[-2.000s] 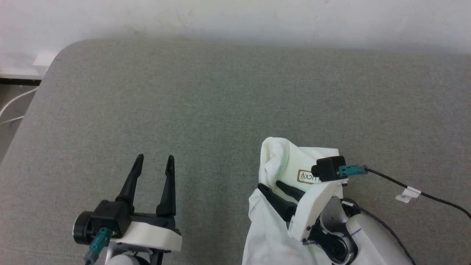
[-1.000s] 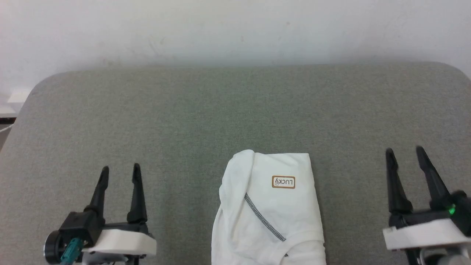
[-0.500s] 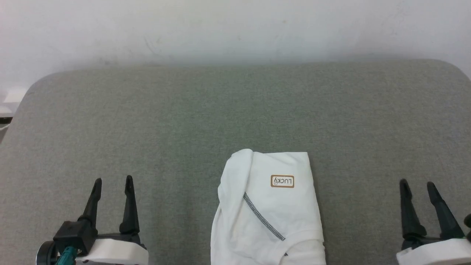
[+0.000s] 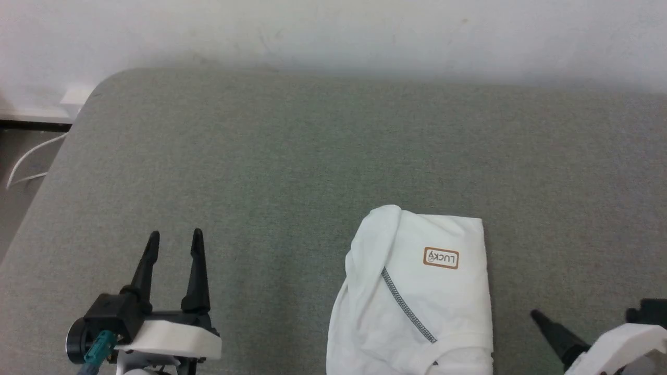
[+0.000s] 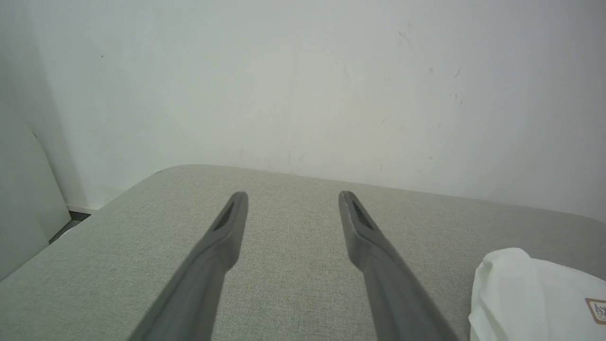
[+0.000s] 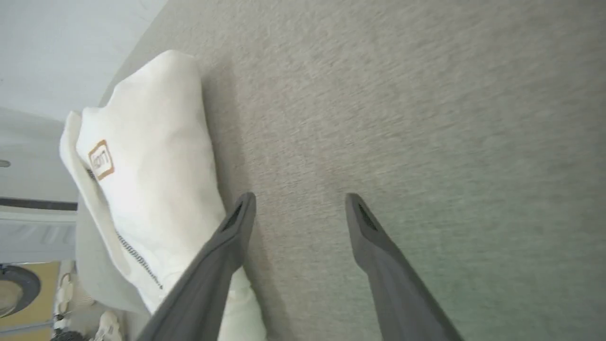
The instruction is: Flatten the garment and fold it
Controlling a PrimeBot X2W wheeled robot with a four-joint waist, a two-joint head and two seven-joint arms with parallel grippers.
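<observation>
The garment (image 4: 422,307) is a white T-shirt lying folded into a narrow packet on the grey surface, its brown-bordered LUCKY label (image 4: 441,258) facing up and a grey zigzag stitching line (image 4: 406,308) running diagonally below it. My left gripper (image 4: 175,234) hovers open and empty well to the garment's left; in the left wrist view the garment (image 5: 535,298) shows at the lower right, beyond that gripper (image 5: 292,195). My right gripper (image 6: 298,199) is open and empty over bare fabric just beside the garment (image 6: 151,166). One of its fingers (image 4: 553,330) shows at the head view's lower right.
The grey padded surface (image 4: 292,156) ends at a rounded far-left corner (image 4: 104,83) against a white wall (image 4: 333,31). A white cable (image 4: 28,156) lies on the floor past the left edge. The garment's near end runs off the bottom of the head view.
Two seconds ago my right gripper was on the garment; it has since let go and drawn off to the right, now low and angled toward it. The head camera has shifted. The garment lies unchanged.
</observation>
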